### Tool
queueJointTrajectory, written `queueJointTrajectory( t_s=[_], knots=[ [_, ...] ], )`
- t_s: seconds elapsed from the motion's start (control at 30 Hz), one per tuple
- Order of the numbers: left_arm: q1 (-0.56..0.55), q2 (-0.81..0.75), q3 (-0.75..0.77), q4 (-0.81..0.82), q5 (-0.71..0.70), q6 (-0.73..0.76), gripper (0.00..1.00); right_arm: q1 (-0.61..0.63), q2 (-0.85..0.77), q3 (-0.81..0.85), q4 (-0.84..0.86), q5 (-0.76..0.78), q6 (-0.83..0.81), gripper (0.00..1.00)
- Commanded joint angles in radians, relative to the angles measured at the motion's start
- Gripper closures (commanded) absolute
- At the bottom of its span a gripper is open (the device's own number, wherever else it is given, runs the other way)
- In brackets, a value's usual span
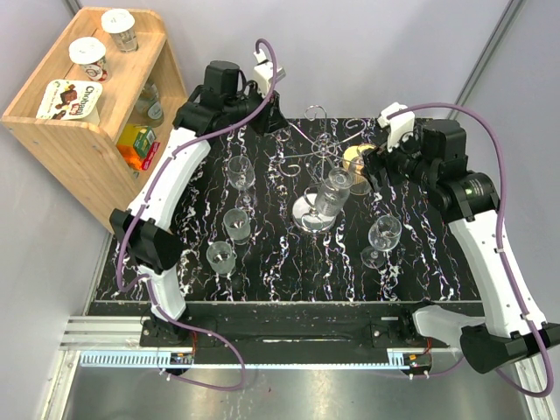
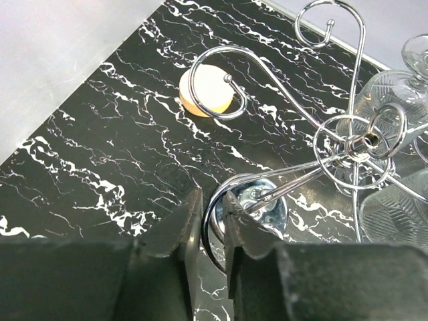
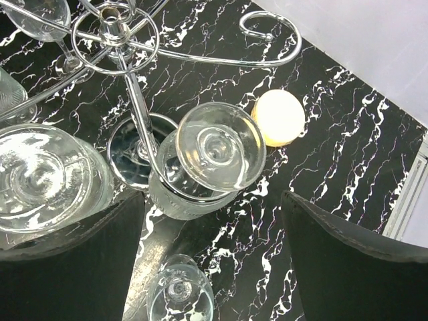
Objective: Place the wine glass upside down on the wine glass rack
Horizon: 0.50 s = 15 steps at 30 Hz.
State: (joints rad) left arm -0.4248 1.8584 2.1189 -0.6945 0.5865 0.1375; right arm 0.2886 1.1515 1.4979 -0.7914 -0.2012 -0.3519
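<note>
Left jaws [image 2: 212, 224]: nearly closed, with a wire curl of the rack [image 1: 325, 150] in the narrow gap, seemingly pinched. In the top view they sit at the rack's 10 o'clock.
Rack: upright at mid-surface [image 1: 289, 271], between the two arms.
Glass [image 3: 221, 146]: inverted, foot up and bowl down, with the stem inside a rack curl. It is at 5 o'clock from the hub in the top view and looks to hang there.
Axis: vertical, the foot facing the right wrist camera.
Right jaws [image 3: 210, 200]: wide open and holding nothing, with the glass just outside the fingers, not between them.
Bearing: the glass lies just beside the right jaws, at their 8 o'clock in the top view. The right arm is the nearer.
Next, judged: back out toward 2 o'clock, clear of the foot.
</note>
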Motion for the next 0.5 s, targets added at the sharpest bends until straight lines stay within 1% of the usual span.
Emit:
queueJointTrajectory(
  t_s=[0.0, 0.1, 0.13, 0.17, 0.23, 0.47],
  knots=[
    [-0.003, -0.038, -0.022, -0.002, 0.075, -0.012, 0.83, -0.002, 0.017, 0.007, 0.032, 0.025, -0.018, 0.13],
    [-0.003, -0.042, -0.037, -0.002, 0.082, -0.009, 0.92, -0.002, 0.036, 0.009, 0.052, 0.052, -0.027, 0.14],
    [-0.003, -0.044, -0.043, -0.002, 0.085, -0.009, 0.98, -0.002, 0.040, 0.012, 0.058, 0.062, -0.030, 0.14],
    [-0.003, -0.047, -0.048, -0.002, 0.087, -0.009, 1.00, -0.002, 0.050, 0.012, 0.063, 0.077, -0.033, 0.14],
    [-0.003, -0.053, -0.060, -0.002, 0.090, -0.004, 1.00, -0.002, 0.063, 0.015, 0.067, 0.108, -0.045, 0.15],
    [-0.003, -0.080, -0.111, -0.002, 0.079, 0.005, 1.00, -0.002, 0.083, 0.019, 0.099, 0.143, -0.064, 0.15]
  ],
)
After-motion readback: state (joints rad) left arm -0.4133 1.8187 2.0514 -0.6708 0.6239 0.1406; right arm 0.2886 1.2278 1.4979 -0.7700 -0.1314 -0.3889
